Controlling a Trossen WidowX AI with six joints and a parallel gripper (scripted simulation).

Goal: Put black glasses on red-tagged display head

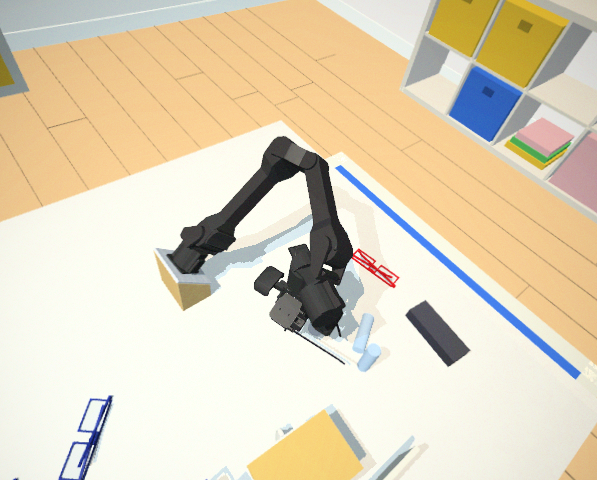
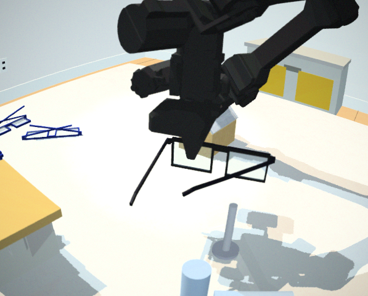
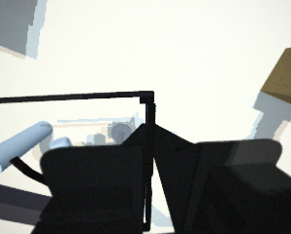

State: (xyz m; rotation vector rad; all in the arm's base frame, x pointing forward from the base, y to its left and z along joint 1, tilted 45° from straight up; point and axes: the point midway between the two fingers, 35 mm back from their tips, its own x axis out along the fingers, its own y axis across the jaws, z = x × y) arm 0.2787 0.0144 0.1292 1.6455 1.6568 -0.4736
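the gripper [image 2: 190, 153] is clamping the black glasses [image 2: 220, 164] by the top rim, frame hanging level below it, temples trailing toward the exterior camera, no display head showing.

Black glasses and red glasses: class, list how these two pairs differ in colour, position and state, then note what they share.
The black glasses hang in the air, pinched by the gripper; the red glasses lie free on the table. Black temples are spread open; the red pair lies flat. Both have rectangular frames.

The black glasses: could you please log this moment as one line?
gripper: shut on black glasses | grip: top rim of one lens | glasses: airborne, temples open | display head: not in view
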